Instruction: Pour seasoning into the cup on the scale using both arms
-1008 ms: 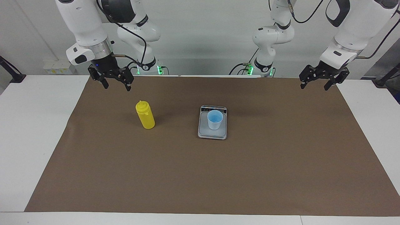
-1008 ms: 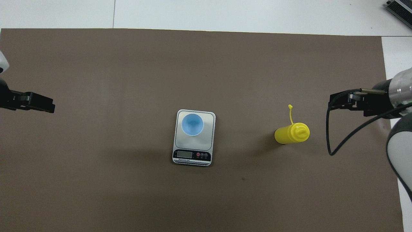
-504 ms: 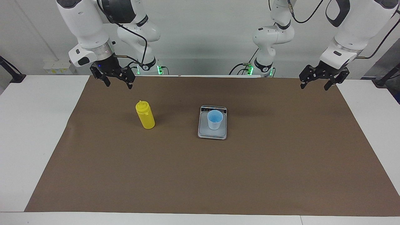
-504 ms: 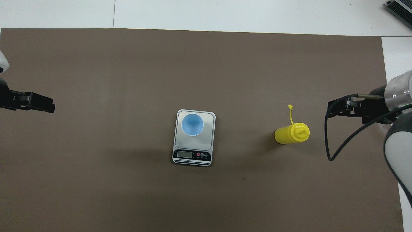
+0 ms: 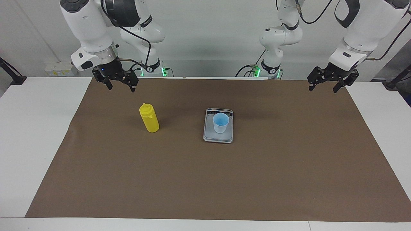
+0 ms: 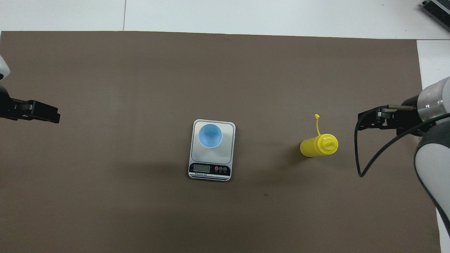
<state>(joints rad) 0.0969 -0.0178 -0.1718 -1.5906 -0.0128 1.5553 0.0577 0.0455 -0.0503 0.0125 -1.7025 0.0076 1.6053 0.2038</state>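
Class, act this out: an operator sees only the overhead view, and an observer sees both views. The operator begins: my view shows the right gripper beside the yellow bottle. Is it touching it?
Observer: No. The right gripper hangs in the air over the mat, apart from the seasoning bottle.
Operator: Is it open?
Observer: Yes, open and pointing down.
Operator: And the left gripper?
Observer: The left gripper waits in the air, open, over the mat's edge at the left arm's end. It is well away from the cup on the scale.
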